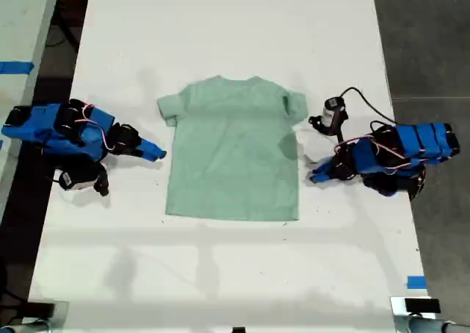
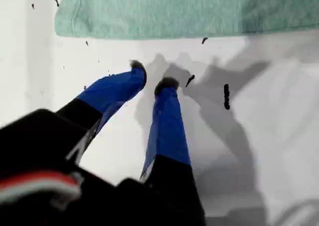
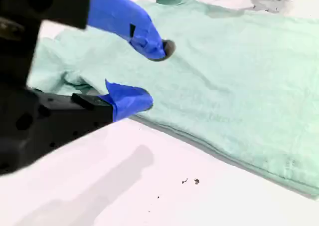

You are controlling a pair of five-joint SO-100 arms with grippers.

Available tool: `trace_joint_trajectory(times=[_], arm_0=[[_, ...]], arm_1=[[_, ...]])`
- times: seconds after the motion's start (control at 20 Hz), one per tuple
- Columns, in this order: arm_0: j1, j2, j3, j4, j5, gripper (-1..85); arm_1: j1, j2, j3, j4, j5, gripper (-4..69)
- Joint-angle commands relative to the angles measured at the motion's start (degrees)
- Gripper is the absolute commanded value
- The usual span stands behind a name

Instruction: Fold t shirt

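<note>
The t shirt (image 1: 231, 156) is pale mint green and lies flat and face up mid-table, collar toward the far edge. My first gripper (image 1: 314, 176) is at the exterior view's right, resting low on the table just off the shirt's side edge. Its blue fingers (image 2: 167, 116) are slightly open with nothing between them, and the shirt (image 2: 174, 11) lies just ahead. My second gripper (image 1: 158, 155) is at the exterior view's left, beside the opposite side edge below the sleeve. It (image 3: 152, 76) is open, both fingers just short of the cloth's edge.
The white table (image 1: 220, 274) runs between a dark floor at the exterior view's right and a gap at its left. A black camera on a cable (image 1: 334, 115) sits near the first arm. Blue tape (image 1: 416, 281) marks the near corner at the exterior view's right.
</note>
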Motion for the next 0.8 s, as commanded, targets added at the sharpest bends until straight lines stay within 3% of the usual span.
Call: trace_joint_trajectory(times=[0.0,0.5,0.6,0.65,0.7,0.75], arm_0=[[0.5,0.4,0.5,-0.4,-0.6,12.6],[0.5,0.4,0.5,-0.4,-0.7,12.6],[0.5,0.4,0.5,-0.4,-0.7,12.6],[0.5,0.4,0.5,-0.4,-0.8,12.6],[0.5,0.4,0.5,-0.4,-0.8,12.6],[0.5,0.4,0.5,-0.4,-0.8,12.6]], arm_1=[[-0.6,0.3,3.2,-1.4,-0.9,7.3],[1.2,0.3,3.3,-2.3,1.1,6.3],[5.7,0.3,4.1,-3.6,30.8,7.8],[3.7,0.4,4.0,-3.8,39.5,8.9],[1.5,0.4,4.0,-3.4,42.6,9.3],[0.1,0.4,4.0,-3.8,36.6,10.6]])
